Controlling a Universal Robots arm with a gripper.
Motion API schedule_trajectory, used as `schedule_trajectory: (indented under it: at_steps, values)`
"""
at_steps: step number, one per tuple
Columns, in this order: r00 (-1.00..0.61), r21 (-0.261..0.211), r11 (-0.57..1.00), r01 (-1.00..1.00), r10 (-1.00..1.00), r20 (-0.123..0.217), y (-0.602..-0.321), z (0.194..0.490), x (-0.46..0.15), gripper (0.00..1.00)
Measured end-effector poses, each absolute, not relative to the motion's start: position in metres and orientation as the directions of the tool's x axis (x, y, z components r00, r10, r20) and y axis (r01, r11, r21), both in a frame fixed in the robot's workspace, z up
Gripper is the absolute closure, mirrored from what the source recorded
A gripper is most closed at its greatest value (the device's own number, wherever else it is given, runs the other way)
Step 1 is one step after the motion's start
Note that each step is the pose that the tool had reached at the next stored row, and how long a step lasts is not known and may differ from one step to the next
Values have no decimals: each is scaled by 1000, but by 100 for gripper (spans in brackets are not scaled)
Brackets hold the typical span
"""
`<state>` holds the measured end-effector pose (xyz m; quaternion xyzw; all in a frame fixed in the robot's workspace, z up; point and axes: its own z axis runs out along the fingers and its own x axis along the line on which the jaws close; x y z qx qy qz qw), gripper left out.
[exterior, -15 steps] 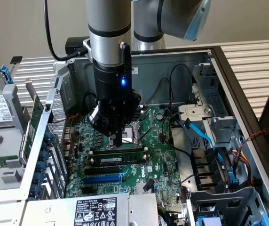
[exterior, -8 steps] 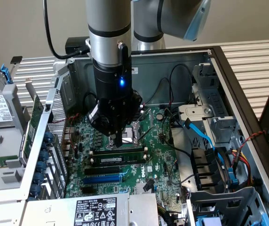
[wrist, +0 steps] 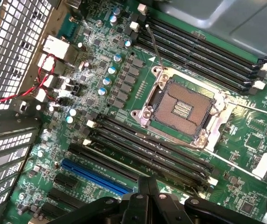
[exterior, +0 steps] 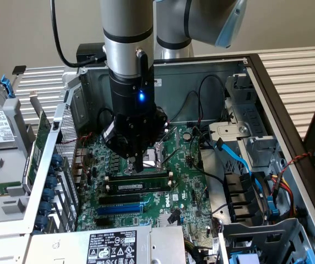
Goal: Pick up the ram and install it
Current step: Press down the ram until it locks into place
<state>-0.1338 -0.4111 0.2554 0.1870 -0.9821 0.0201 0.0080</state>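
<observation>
The ram (exterior: 138, 187), a long green stick with a white label, stands on edge among the black memory slots (exterior: 141, 177) of the motherboard (exterior: 182, 192) in the open computer case. My gripper (exterior: 137, 166) points straight down with its tip just above these slots, close over the ram and slightly behind it. Its fingers are pressed together with nothing between them. In the wrist view the fingers (wrist: 142, 186) meet over the row of black memory slots (wrist: 152, 151), beside the end of the blue expansion slot (wrist: 96, 175).
The bare CPU socket (wrist: 182, 109) with its metal frame lies just beyond the slots. Black cables (exterior: 201, 110) and a blue cable (exterior: 240, 159) hang at the exterior view's right. The case walls (exterior: 267, 82) and a perforated back panel (wrist: 17, 42) enclose the board. A labelled power supply (exterior: 110, 247) sits at the front.
</observation>
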Motion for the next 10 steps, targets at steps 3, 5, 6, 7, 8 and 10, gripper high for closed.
schedule_trajectory:
  at_steps: [3,5,6,7,8,10]
  values:
    - [-941,-38,941,-337,-337,20,-411,255,-134,89]
    - [-949,-38,948,-316,-315,19,-411,255,-134,89]
    - [-952,-38,951,-306,-305,18,-411,255,-134,89]
    - [-955,-39,955,-295,-295,18,-411,255,-134,89]
    - [-958,-39,958,-286,-285,17,-411,255,-134,89]
    - [-964,-39,963,-267,-266,17,-411,255,-134,89]
